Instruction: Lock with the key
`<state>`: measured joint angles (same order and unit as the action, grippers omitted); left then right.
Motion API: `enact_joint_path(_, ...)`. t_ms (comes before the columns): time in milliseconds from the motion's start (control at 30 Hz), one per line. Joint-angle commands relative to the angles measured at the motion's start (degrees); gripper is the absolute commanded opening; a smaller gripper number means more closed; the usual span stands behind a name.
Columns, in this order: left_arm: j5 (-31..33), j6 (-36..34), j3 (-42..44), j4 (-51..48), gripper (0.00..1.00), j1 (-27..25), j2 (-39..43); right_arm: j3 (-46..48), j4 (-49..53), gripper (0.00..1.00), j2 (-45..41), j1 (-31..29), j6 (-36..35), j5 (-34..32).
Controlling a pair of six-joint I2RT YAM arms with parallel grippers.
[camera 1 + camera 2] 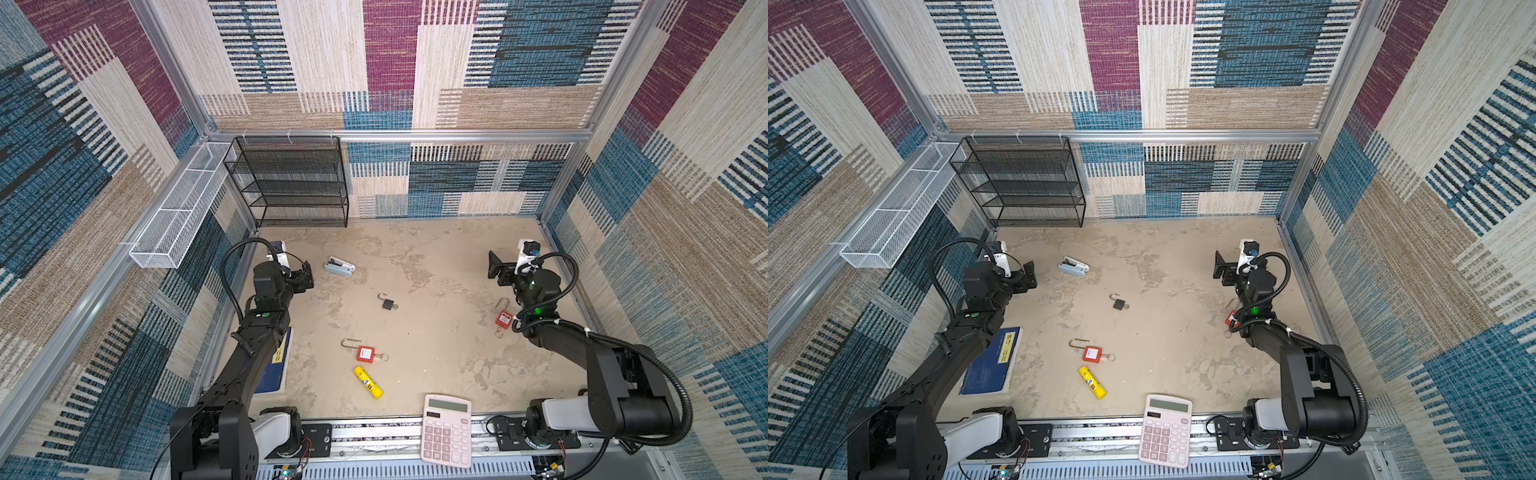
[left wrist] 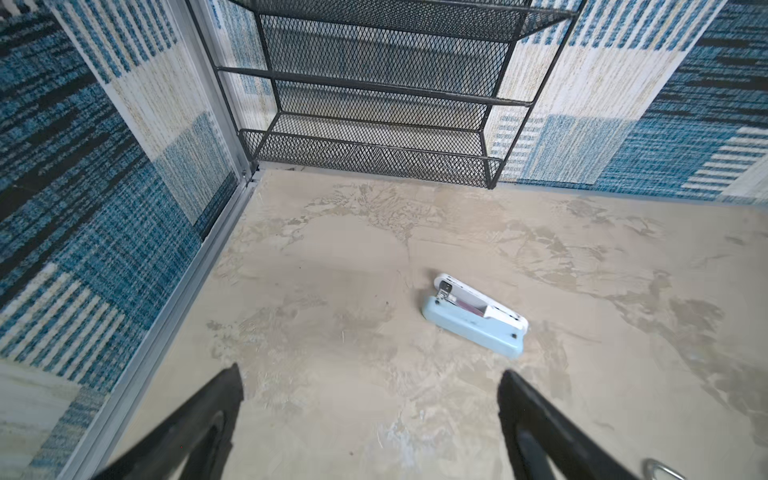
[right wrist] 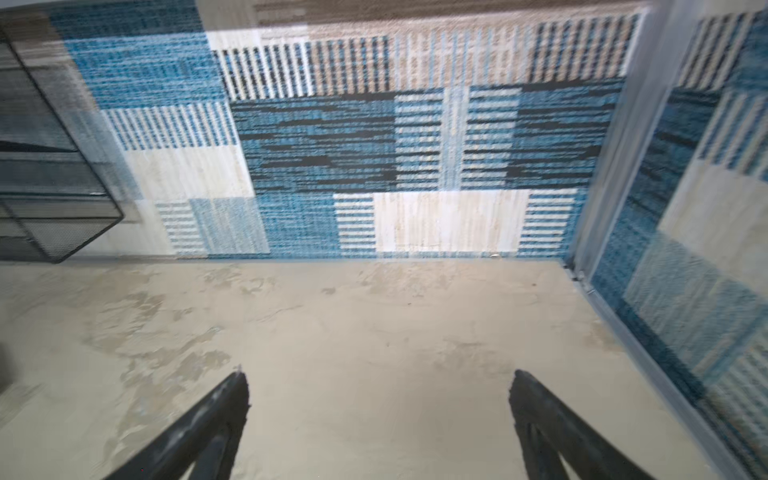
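Note:
Three padlocks lie on the beige floor, each with its shackle swung open. A small black padlock (image 1: pixel 387 303) (image 1: pixel 1119 304) sits mid-floor. A red padlock (image 1: pixel 365 353) (image 1: pixel 1093 354) lies nearer the front, with a key ring (image 1: pixel 383 356) at its base. Another red padlock (image 1: pixel 503 318) lies beside the right arm, which partly hides it in a top view (image 1: pixel 1229 320). My left gripper (image 1: pixel 306 276) (image 2: pixel 370 386) hovers open at the left, empty. My right gripper (image 1: pixel 496 268) (image 3: pixel 378 386) hovers open at the right, also empty.
A light blue stapler (image 1: pixel 339 266) (image 2: pixel 478 316) lies ahead of the left gripper. A yellow glue stick (image 1: pixel 368 382), a pink calculator (image 1: pixel 446 430) and a blue book (image 1: pixel 274 365) lie towards the front. A black mesh shelf (image 1: pixel 291 183) and a white wire basket (image 1: pixel 178 216) stand at the back left.

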<state>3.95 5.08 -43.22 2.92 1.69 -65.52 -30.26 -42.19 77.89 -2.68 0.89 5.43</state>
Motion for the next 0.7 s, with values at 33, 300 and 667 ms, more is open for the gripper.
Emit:
enact_joint_path(33, -5.6, 10.8, -3.8, -22.6, 0.96, -0.1, 1.9, -3.1, 14.1, 0.99, -1.7, -7.7, -3.0, 5.6)
enact_joint_path(300, -14.8, 21.2, 0.4, -26.6, 0.91, -0.4, 5.6, 1.2, 12.8, 0.99, -3.1, -23.6, -12.8, 22.4)
enact_joint_path(667, -25.1, 26.1, 7.9, -22.4, 0.83, -0.7, 6.1, -2.6, 17.7, 0.99, 6.2, -37.3, -27.3, 23.8)
